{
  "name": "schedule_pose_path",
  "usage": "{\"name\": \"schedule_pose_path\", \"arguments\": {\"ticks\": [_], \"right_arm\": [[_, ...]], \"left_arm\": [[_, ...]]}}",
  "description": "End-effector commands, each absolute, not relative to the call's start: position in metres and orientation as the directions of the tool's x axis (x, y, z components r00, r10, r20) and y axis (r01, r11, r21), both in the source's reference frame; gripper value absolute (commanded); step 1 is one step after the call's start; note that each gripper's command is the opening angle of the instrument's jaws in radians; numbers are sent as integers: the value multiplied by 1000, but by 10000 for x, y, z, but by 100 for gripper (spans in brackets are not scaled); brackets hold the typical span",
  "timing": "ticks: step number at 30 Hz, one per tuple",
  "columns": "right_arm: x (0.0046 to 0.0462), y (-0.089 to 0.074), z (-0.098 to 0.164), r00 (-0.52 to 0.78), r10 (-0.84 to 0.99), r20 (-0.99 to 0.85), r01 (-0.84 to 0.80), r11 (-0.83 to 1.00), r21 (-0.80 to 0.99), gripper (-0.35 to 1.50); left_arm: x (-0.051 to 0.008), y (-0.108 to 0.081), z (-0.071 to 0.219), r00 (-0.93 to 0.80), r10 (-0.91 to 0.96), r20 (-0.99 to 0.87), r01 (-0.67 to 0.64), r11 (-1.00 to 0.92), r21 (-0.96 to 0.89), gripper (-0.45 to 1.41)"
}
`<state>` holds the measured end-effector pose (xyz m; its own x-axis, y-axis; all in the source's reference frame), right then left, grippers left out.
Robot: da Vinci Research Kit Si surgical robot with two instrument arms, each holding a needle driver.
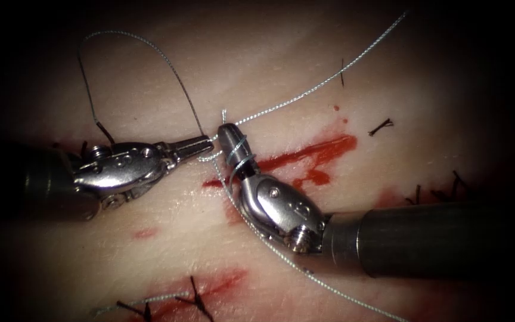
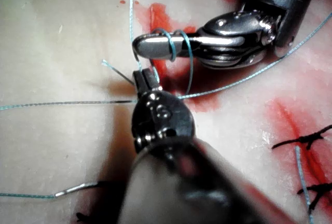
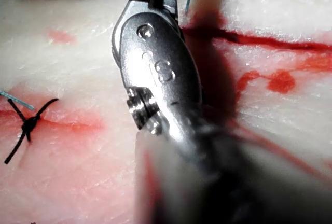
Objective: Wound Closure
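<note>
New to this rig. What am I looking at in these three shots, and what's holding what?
It is a surgical practice robot closing a cut in pork belly, the tissue, on a bench. The wide shot comes from an endoscope above the wound; the other two come from small cameras riding on each arm.

The left claw comes in from the picture's left and is shut on the thread close to the cut. The right claw comes in from the right, looks shut, and has the thread looped around it twice; the left wrist view shows those loops clearly. I cannot make out the needle.

On the tissue lie red fluid and dark finished stitches.
</note>
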<state>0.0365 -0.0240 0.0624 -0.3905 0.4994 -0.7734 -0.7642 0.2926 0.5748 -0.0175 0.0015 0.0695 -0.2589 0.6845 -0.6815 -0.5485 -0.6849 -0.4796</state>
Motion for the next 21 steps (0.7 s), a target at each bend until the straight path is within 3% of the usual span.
{"name": "schedule_pose_path", "arguments": {"ticks": [1, 16, 21], "right_arm": [[372, -245, 627, -394, 506, -767, -762, 288, 580, -35], [369, -254, 634, -369, 568, -735, -768, 260, 586, -35], [370, -255, 636, -371, 594, -714, -751, 261, 607, -35]], "left_arm": [[-179, 13, 698, -257, 686, -681, -548, -684, -482, -45], [-181, 16, 691, -250, 680, -689, -540, -688, -484, -45], [-186, 14, 691, -268, 662, -700, -455, -728, -513, -45]]}}
